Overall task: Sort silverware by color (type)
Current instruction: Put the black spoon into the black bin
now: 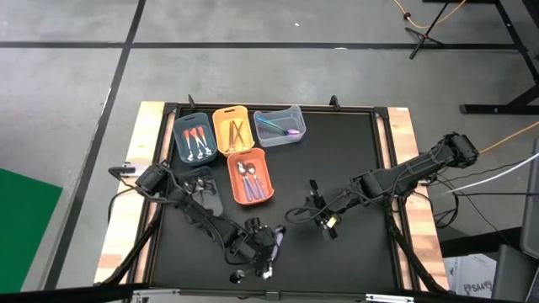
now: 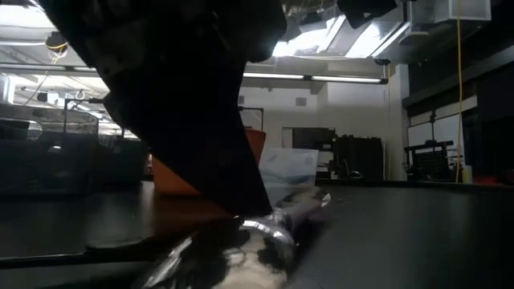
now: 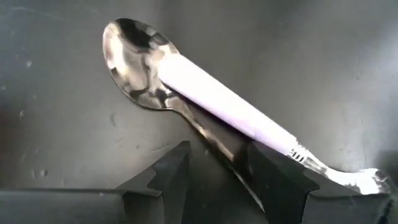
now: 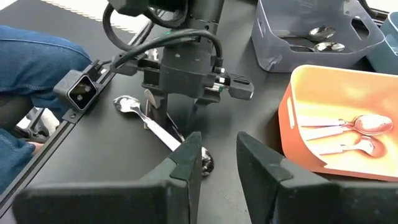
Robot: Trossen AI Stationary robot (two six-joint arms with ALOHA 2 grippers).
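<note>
Two spoons, one all metal and one with a pale purple handle, lie crossed on the black table near its near edge (image 1: 276, 237). My left gripper (image 3: 217, 163) stands over them, open and pointing down, with a finger on either side of the metal handle; the right wrist view shows the left gripper (image 4: 171, 109) above the spoons (image 4: 158, 132). My right gripper (image 4: 217, 167) is open and holds nothing; it hovers right of the table's middle (image 1: 318, 215), facing the left gripper. More silverware lies sorted in the bins. My left gripper comes at the metal spoon from above, its fingers set across the handle's outer half (image 3: 273, 138). One finger (image 3: 280, 177) stands right against the handle, and I cannot tell whether it touches. The spoons lie crossed on the table.
Five bins stand at the far left of the table: blue (image 1: 178, 139), yellow (image 1: 221, 126), clear grey (image 1: 296, 118) and, nearer, orange (image 1: 233, 181) and another clear grey one beneath my left arm. The orange bin (image 4: 292, 118) sits just beside my right gripper. A person's leg in jeans (image 4: 37, 56) shows beyond the table's near edge.
</note>
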